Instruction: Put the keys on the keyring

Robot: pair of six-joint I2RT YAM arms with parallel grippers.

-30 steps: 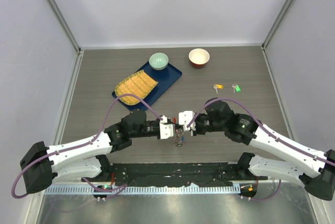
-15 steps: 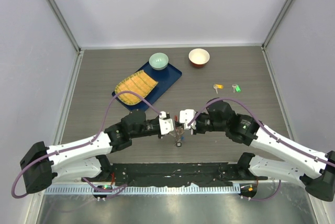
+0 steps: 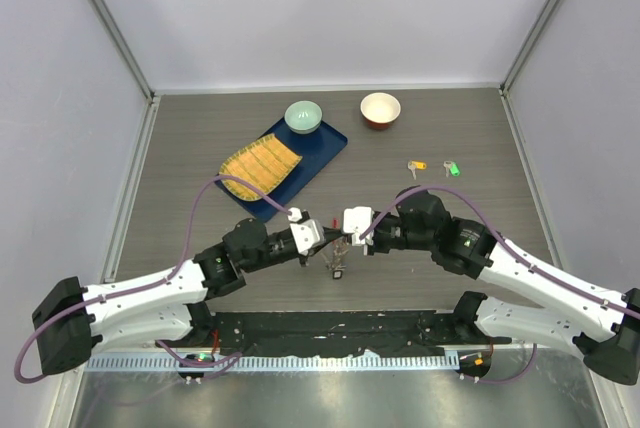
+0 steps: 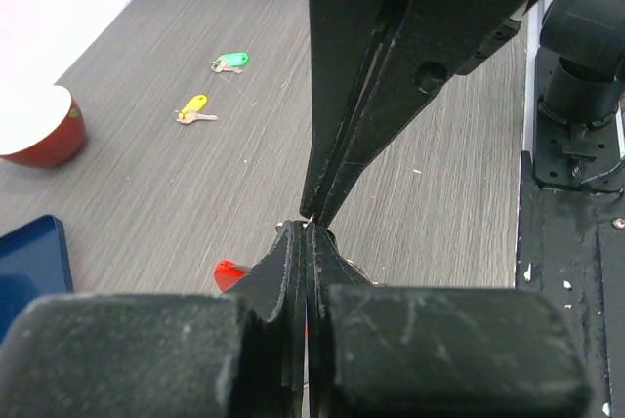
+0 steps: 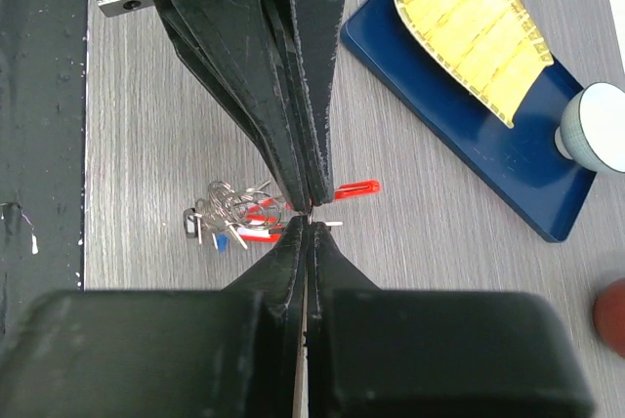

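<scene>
Keyring (image 5: 232, 215) hangs above the worktop (image 3: 480, 128), at the tips of both end effectors, its red loop (image 5: 356, 187) poking out past them. Left end effector (image 5: 306, 193) and right end effector (image 5: 308, 232) are both closed, tips meeting point to point; whether one or both pinch the keyring cannot be told. Yellow key (image 3: 416, 166) and green key (image 3: 451, 169) lie side by side, well apart from the keyring.

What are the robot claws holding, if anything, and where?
The keyring, above the worktop. The left gripper and right gripper are both shut, tips meeting at the keyring, hiding whether one or both pinch it.
</scene>
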